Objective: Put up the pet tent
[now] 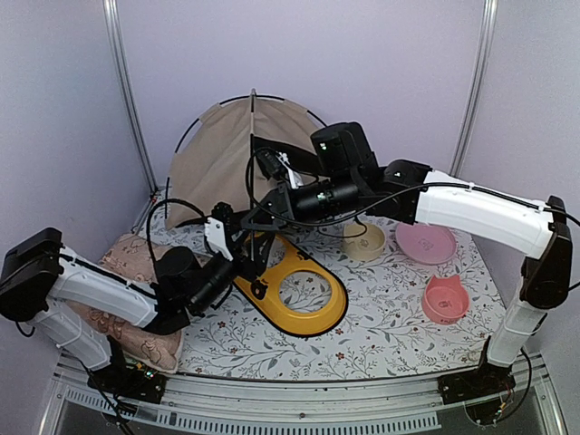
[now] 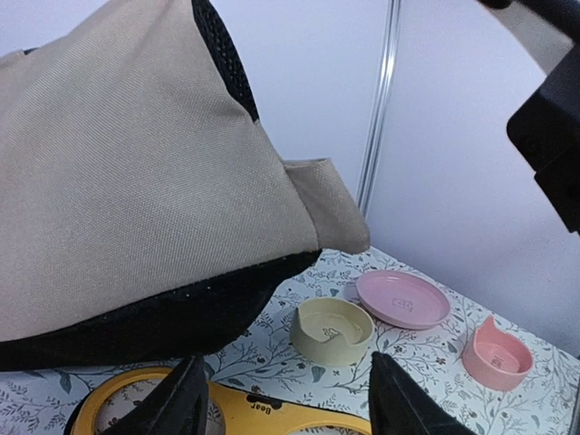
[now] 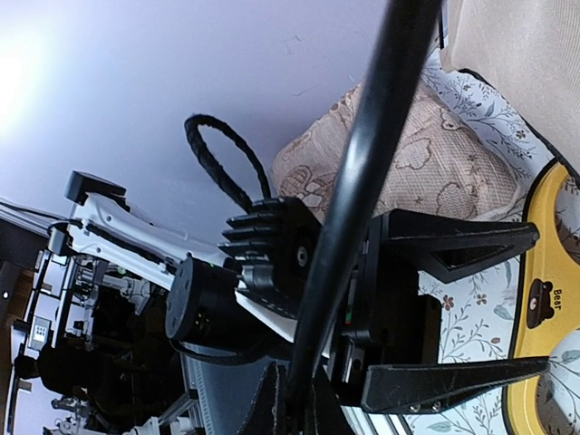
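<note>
**While one pole is gripped, the tent is only half raised**

Although the pet tent [image 1: 222, 159] already stands at the back of the table [image 1: 381, 335] with its tan panels fanned out under black arcs, I judge the job only partly done; the fabric bulges and folds in the left wrist view rather than pulling taut, and no clear front opening shows. The right gripper [image 3: 294, 399] has its fingers pinched on a thin black pole [image 3: 362, 181] — it runs straight up and out of frame. The left gripper [image 2: 290, 403] hangs with its fingers spread and nothing between them, just in front of the tent's dark lower edge and above the yellow tray [image 1: 272, 308].

What seems left is to seat or bow that pole so the frame holds by itself, then let go. Some things are hard to make out — both ends of the held pole are cut off in the right wrist view; from above, the right arm covers the tent's near side, so I cannot tell whether the base sits flat. The cushion [image 1: 122, 304] lies at the left edge.
</note>
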Controlling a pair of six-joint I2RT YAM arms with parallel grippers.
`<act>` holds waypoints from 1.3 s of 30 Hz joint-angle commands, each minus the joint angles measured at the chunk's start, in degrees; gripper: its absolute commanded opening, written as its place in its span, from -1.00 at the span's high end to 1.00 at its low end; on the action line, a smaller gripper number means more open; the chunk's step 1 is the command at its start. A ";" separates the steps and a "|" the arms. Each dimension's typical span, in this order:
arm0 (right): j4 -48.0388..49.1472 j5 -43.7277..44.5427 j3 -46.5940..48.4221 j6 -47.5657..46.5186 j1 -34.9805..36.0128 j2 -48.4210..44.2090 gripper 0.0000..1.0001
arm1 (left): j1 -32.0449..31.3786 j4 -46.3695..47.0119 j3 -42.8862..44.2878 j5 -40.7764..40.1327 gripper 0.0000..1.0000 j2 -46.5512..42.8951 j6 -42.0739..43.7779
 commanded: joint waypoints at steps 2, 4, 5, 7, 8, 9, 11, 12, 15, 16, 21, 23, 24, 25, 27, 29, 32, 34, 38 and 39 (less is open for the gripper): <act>11.10 -0.43 3.64 6.25 0.30 1.52 1.00 | -0.81 8.93 2.83 -3.84 -0.22 2.64 5.26; 13.89 -0.27 4.24 9.20 0.30 2.18 1.00 | -0.90 10.24 3.58 -4.37 -0.21 3.69 7.44; 14.78 -0.26 4.77 10.05 0.30 2.57 1.00 | -0.87 11.29 3.79 -5.02 -0.21 4.14 8.66; 16.17 -0.16 5.76 11.62 0.30 3.34 1.00 | -0.87 13.96 3.85 -6.09 -0.21 5.00 10.78; 16.44 -0.03 6.22 12.36 0.30 3.85 1.00 | -0.88 15.38 3.90 -6.08 -0.21 5.44 12.16; 16.83 0.06 6.61 12.73 0.30 4.06 1.00 | -0.93 16.36 4.12 -6.11 -0.21 5.88 13.39; 17.71 0.00 7.01 13.59 0.30 4.48 1.00 | -1.01 17.21 5.02 -6.58 -0.21 6.84 15.90; 18.01 0.02 7.13 13.85 0.30 4.65 1.00 | -1.04 17.66 5.39 -7.01 -0.20 7.37 17.10; 18.15 -0.22 7.50 14.16 0.30 5.10 1.00 | -1.08 19.24 6.24 -8.02 -0.20 8.54 20.16; 18.19 -0.27 7.51 14.23 0.30 5.19 1.00 | -1.00 19.17 6.70 -8.03 -0.18 8.84 20.94; 18.33 -0.46 7.75 14.46 0.31 5.40 1.00 | -1.02 18.61 8.37 -8.95 -0.12 10.52 23.67; 18.33 -0.44 7.81 14.31 0.31 5.54 1.00 | -1.13 17.68 9.07 -8.11 -0.07 10.77 24.30; 18.36 -0.36 7.85 14.30 0.30 5.58 1.00 | -1.12 16.93 9.61 -7.57 -0.03 10.86 24.41; 18.38 -0.38 7.90 14.34 0.30 5.69 1.00 | -1.17 16.22 9.89 -7.09 0.00 10.94 24.45; 18.42 -0.53 8.07 14.29 0.30 5.80 1.00 | -1.45 15.34 10.40 -6.39 0.01 11.22 24.95; 18.37 -0.53 8.27 14.29 0.30 6.04 1.00 | -1.60 15.36 10.74 -5.96 0.00 11.75 25.62; 18.42 -0.81 8.68 14.34 0.30 6.37 1.00 | -1.82 15.26 10.79 -5.51 -0.07 12.34 26.01; 18.42 -0.92 8.90 14.36 0.31 6.60 1.00 | -1.87 15.07 10.64 -5.34 -0.10 12.45 25.77; 18.42 -1.07 9.21 14.47 0.30 7.06 1.00 | -1.90 14.30 10.83 -4.39 -0.10 12.79 25.50; 18.42 -1.14 9.32 14.51 0.30 7.20 1.00 | -1.98 14.06 10.93 -3.94 -0.10 12.79 25.56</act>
